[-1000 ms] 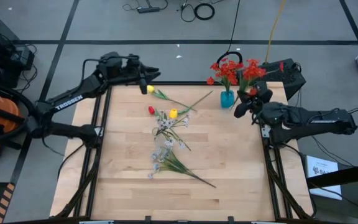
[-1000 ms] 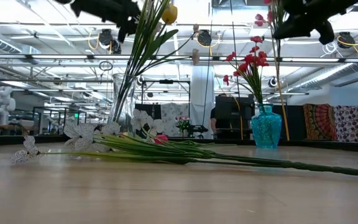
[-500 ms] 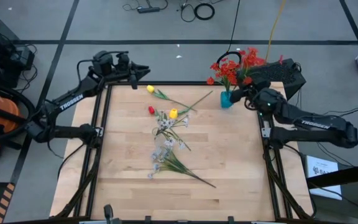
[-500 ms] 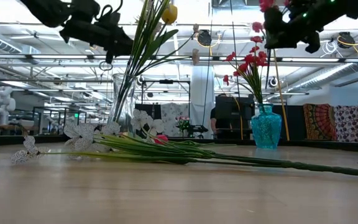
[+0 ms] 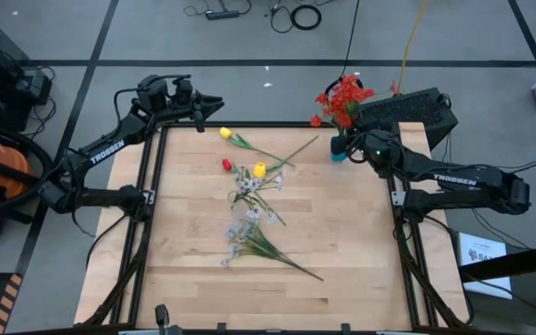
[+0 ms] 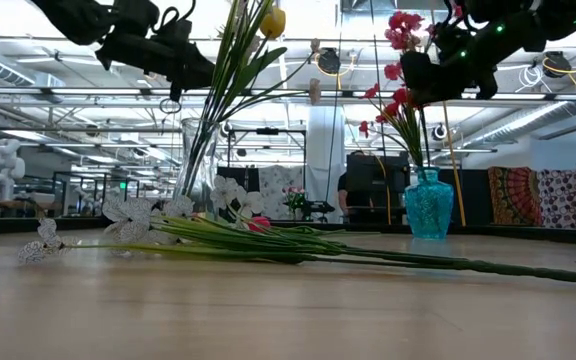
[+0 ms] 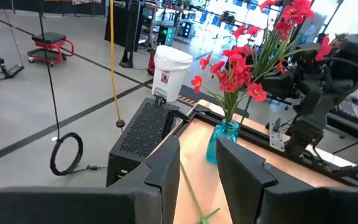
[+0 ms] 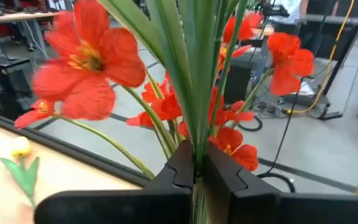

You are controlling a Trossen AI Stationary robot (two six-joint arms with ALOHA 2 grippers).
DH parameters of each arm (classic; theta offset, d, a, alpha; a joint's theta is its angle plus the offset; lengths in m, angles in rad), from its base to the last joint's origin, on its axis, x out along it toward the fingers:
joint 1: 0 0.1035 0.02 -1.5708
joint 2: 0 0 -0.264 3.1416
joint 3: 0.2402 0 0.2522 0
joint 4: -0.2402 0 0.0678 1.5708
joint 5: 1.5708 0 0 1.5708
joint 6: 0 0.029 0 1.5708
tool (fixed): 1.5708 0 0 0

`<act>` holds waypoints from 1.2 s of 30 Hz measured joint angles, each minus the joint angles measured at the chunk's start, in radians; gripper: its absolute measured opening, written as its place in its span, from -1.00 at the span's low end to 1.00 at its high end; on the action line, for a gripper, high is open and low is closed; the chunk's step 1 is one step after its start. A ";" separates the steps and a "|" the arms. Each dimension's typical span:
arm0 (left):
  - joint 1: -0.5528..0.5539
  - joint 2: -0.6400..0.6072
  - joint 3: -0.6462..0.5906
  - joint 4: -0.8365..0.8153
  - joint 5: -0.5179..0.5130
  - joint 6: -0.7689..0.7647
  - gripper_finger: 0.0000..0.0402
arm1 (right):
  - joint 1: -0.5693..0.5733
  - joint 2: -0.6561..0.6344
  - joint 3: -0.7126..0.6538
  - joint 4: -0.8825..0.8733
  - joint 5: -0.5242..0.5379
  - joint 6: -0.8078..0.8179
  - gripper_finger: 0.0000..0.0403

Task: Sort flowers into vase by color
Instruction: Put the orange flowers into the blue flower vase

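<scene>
The middle of the table [image 5: 194,270] was blocked by a pile of loose flowers [image 5: 254,209], with yellow, red and white heads and long green stalks crossing each other. The left side, the right side and the near part of the table lay bare, so a gripper could pass there. At the far right corner stood the teal vase [image 5: 340,149] full of red flowers [image 5: 341,98], and the right gripper [image 5: 354,147] crowded close against it. The left gripper [image 5: 214,100] hung just past the far left corner.
</scene>
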 joint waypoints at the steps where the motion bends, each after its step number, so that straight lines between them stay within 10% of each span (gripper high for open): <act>1: 0.000 0.000 0.000 0.000 0.001 -0.005 -0.45 | 0.000 0.000 0.000 0.016 0.000 -0.016 -0.98; 36: -0.093 0.000 0.000 0.001 -0.010 -0.059 -0.45 | -0.013 -0.005 -0.194 0.343 0.002 -0.113 -0.98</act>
